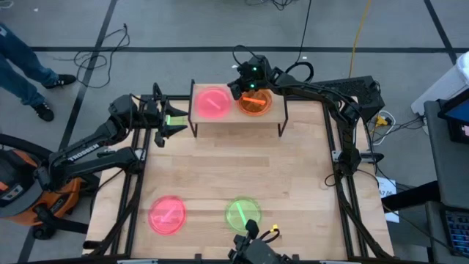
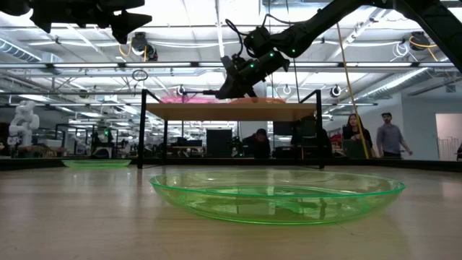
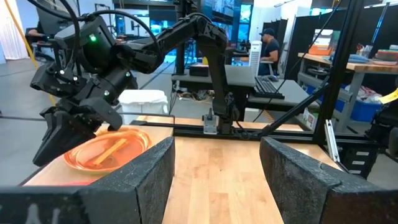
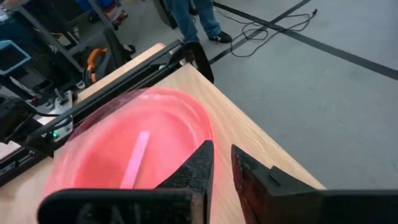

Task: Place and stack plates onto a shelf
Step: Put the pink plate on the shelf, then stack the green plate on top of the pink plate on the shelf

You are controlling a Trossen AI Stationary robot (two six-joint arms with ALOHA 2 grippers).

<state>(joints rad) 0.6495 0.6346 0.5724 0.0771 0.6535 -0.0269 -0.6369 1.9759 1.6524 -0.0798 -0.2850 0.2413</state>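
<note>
Right gripper [image 1: 248, 86] over the shelf [image 1: 238, 117], fingers nearly closed, narrow gap, not clearly holding anything.
Orange plate [image 1: 255, 102] sits on the shelf just under that gripper, pink plate [image 1: 213, 102] beside it on the same board. Second pink plate [image 1: 168, 215] and green plate [image 1: 242, 213] lie on the table's near edge. Left gripper [image 1: 167, 119] waits beside the shelf, fingers wide apart.

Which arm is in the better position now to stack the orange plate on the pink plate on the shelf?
The right arm, probably. Its hand is at the orange plate on the shelf, beside the pink plate. The left hand waits off the shelf's end, fingers open, holding nothing.
</note>
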